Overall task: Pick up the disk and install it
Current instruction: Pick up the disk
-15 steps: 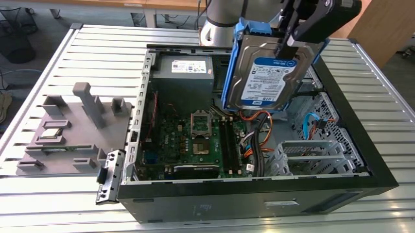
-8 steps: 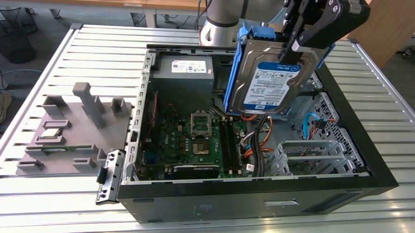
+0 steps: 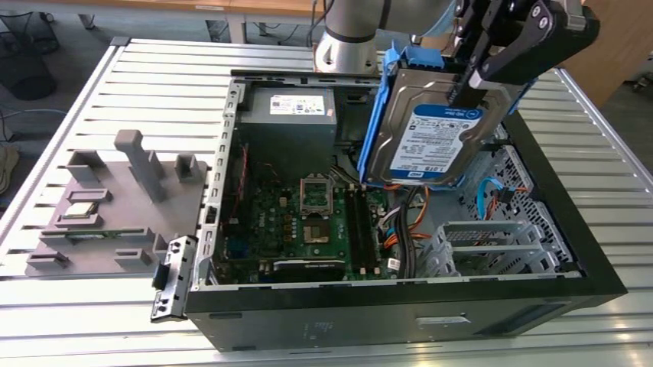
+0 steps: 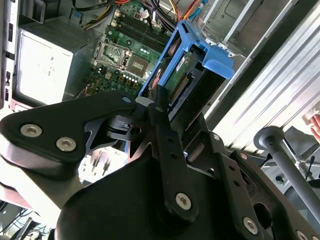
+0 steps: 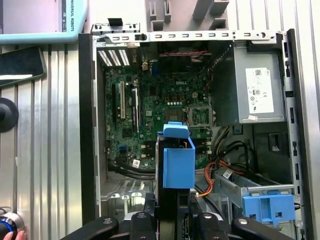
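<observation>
Found the gripper (image 3: 464, 86) closed on the disk (image 3: 429, 141), jaws pinching its upper end across the two flat faces. Noted the disk hanging on edge below the jaws, slightly tilted, labelled face turned toward the exterior camera. Noted the blue carrier bracket (image 5: 178, 160) framing its edges.

Located the disk in the air above the open computer case (image 3: 571, 229), touching nothing but the gripper. Placed its lower end, in the exterior view, over the edge of the motherboard (image 3: 306, 206) nearest the orange and black cables (image 3: 405, 229). Seen end-on in the first wrist view, between the motherboard and a metal drive cage (image 5: 235, 182) carrying a separate blue caddy (image 5: 267, 207). Recorded the power supply (image 3: 290, 107) in a case corner, apart from the disk.

Recorded the arm (image 3: 352, 30) standing beyond the far side of the case, wrist high above it, fingers (image 3: 521, 50) angled down toward the interior. Noted a grey fixture (image 3: 122, 183) on the slatted table (image 3: 122, 69), beside the case on the exterior view's left.
</observation>
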You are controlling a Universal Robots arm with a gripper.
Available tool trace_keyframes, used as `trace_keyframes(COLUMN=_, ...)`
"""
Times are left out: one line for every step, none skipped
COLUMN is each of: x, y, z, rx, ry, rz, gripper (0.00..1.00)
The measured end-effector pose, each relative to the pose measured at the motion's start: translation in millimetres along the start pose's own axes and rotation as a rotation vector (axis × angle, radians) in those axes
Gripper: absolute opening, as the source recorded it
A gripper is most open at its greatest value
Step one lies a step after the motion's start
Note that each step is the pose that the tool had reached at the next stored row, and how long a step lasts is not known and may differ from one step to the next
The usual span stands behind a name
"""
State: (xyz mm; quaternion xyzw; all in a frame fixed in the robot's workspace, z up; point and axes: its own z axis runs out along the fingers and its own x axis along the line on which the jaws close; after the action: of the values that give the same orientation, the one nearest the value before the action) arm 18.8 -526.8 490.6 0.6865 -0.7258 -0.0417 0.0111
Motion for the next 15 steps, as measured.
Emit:
trace_keyframes(x=0.2, y=-0.6, z=0.0, rx=0.0, ry=0.0, rz=0.0, gripper=0.35)
trace_keyframes(x=0.2, y=-0.9, z=0.0, rx=0.0, ry=0.0, rz=0.0, gripper=0.35)
trace_keyframes(x=0.2, y=-0.9, z=0.0, rx=0.0, ry=-0.0001, rz=0.0, gripper=0.35)
trace_keyframes(x=0.3, y=-1.0, z=0.0, rx=0.0, ry=0.0001, rz=0.0, gripper=0.35)
trace_keyframes(x=0.3, y=-1.0, z=0.0, rx=0.0, ry=0.0, rz=0.0, gripper=0.35)
trace_keyframes(x=0.3, y=-1.0, z=0.1, rx=0.0, ry=0.0001, rz=0.0, gripper=0.35)
trace_keyframes(x=0.3, y=-1.0, z=0.2, rx=0.0001, ry=0.0, rz=0.0, gripper=0.35)
trace_keyframes(x=0.3, y=-1.1, z=0.5, rx=0.0005, ry=-0.0001, rz=0.0, gripper=0.35)
trace_keyframes(x=0.4, y=-1.1, z=0.7, rx=0.001, ry=0.0, rz=0.0, gripper=0.35)
trace_keyframes(x=0.6, y=-1.2, z=1.0, rx=0.0016, ry=0.0, rz=-0.001, gripper=0.35)
trace_keyframes(x=0.9, y=-1.2, z=1.3, rx=0.0021, ry=-0.0001, rz=-0.001, gripper=0.35)
trace_keyframes(x=1.2, y=-1.2, z=1.5, rx=0.0026, ry=-0.0001, rz=-0.001, gripper=0.35)
trace_keyframes(x=1.3, y=-1.2, z=1.7, rx=0.003, ry=0.0, rz=-0.002, gripper=0.35)
trace_keyframes(x=1.5, y=-1.2, z=1.9, rx=0.0033, ry=0.0001, rz=-0.002, gripper=0.35)
trace_keyframes(x=1.7, y=-1.3, z=2.1, rx=0.0034, ry=0.0001, rz=-0.003, gripper=0.35)
